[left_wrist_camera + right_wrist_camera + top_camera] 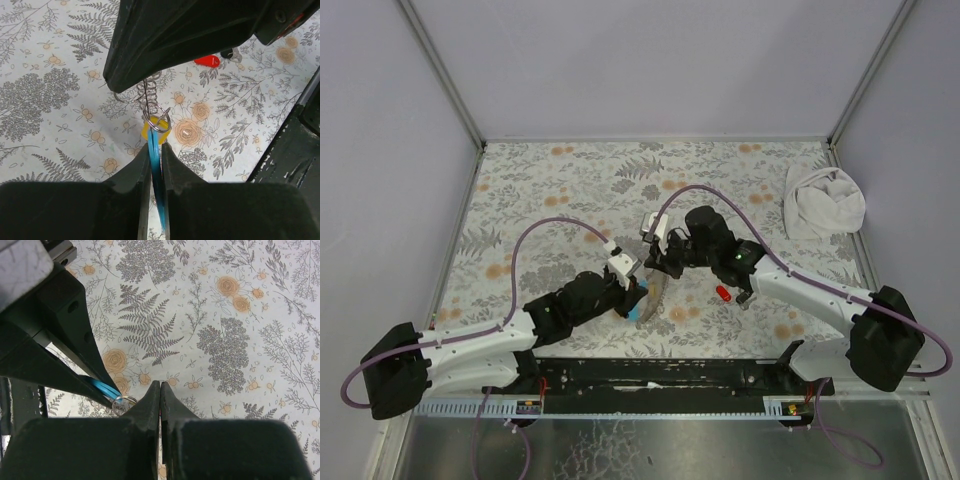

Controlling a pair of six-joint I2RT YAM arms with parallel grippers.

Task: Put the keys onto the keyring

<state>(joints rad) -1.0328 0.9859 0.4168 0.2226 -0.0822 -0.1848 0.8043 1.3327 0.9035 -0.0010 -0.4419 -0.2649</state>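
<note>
The keyring has its light blue stretch pinched edge-on between the nearly closed left fingers, above the floral counter. The tan-yellow key sits at their tips, under a wire coil. The right fingers are pressed together alongside; what they grip, if anything, is unclear. The red key lies on the counter nearby.

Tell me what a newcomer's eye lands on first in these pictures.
The two arms meeting tip to tip at mid-table: the left gripper pinches the light blue part of the keyring, with a tan-yellow key right at its fingertips and the shut right gripper close by. Next come the red key, lying on the floral table nearby, and the white cloth bunched at the far right corner.
</note>
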